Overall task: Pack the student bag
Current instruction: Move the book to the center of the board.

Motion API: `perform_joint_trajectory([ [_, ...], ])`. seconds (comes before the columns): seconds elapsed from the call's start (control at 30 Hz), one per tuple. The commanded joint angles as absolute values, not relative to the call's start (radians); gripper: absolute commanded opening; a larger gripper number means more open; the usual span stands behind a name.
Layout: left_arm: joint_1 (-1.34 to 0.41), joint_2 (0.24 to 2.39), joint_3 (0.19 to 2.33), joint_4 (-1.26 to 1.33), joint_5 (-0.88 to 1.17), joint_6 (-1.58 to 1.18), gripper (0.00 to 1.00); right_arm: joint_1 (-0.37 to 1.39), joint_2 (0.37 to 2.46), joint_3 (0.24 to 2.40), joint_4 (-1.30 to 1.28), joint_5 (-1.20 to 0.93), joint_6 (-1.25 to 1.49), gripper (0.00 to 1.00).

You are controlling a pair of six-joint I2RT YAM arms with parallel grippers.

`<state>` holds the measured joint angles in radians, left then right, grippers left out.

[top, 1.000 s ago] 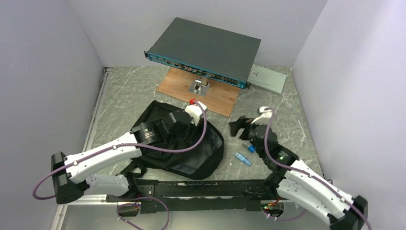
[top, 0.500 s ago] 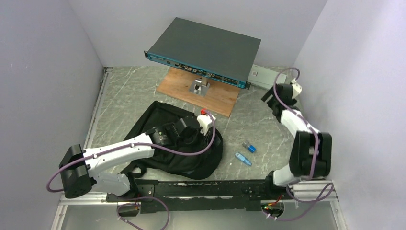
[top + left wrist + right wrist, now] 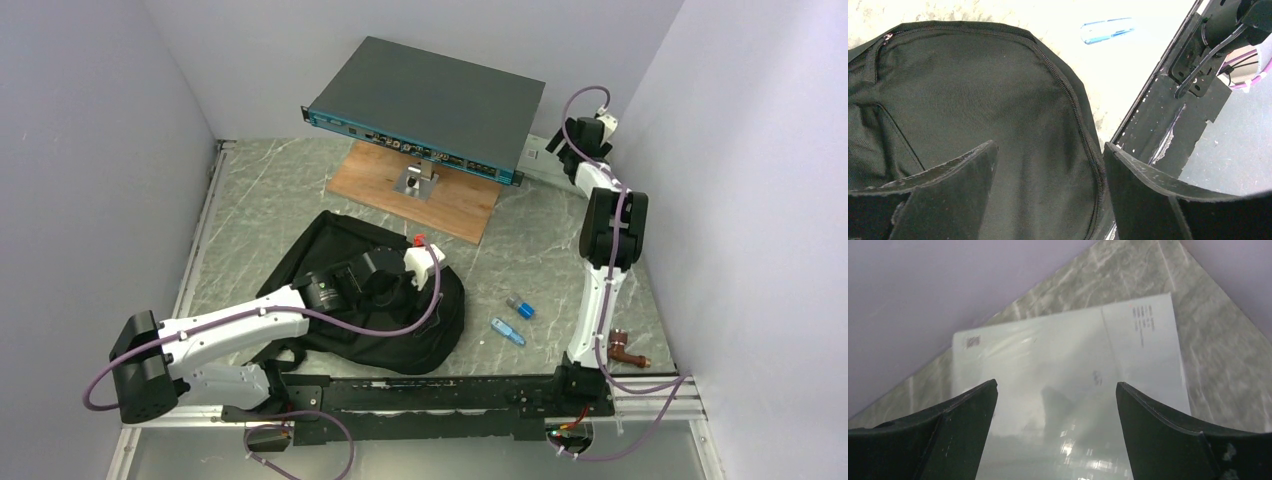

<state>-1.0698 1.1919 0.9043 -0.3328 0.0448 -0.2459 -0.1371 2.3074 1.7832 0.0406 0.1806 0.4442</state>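
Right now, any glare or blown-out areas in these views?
Left wrist: the grey marble tabletop is blown out to white beyond the large black fabric backpack. Right wrist: the flat pale grey glossy panel shows specular glare and a dark reflection near its centre. Top external: evenly lit, sharp.

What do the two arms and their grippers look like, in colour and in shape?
The left arm and right arm have white link shells and black joint housings, and a purple cable runs along each. A white camera block sits at the left wrist. The left gripper and right gripper have flat, black, wedge-shaped fingers with scuffed edges.
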Motion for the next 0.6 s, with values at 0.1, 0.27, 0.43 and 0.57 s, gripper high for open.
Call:
perform_joint_trajectory([
  [0.1, -1.059, 1.175, 0.904, -0.265, 0.067, -0.197, 0.86, -0.217, 2.464, 2.012, 0.084, 0.098, 0.477, 0.91],
  [0.27, -1.052, 1.217, 0.942, -0.298, 0.043, -0.183, 0.87, -0.257, 2.56, 2.134, 0.084, 0.045, 0.509, 0.87],
  [0.43, -1.045, 1.227, 0.954, -0.308, 0.032, -0.185, 0.88, -0.278, 2.681, 2.257, 0.094, -0.054, 0.549, 0.81],
  [0.57, -1.042, 1.227, 0.96, -0.317, 0.032, -0.188, 0.89, -0.285, 2.737, 2.31, 0.13, -0.07, 0.611, 0.8],
])
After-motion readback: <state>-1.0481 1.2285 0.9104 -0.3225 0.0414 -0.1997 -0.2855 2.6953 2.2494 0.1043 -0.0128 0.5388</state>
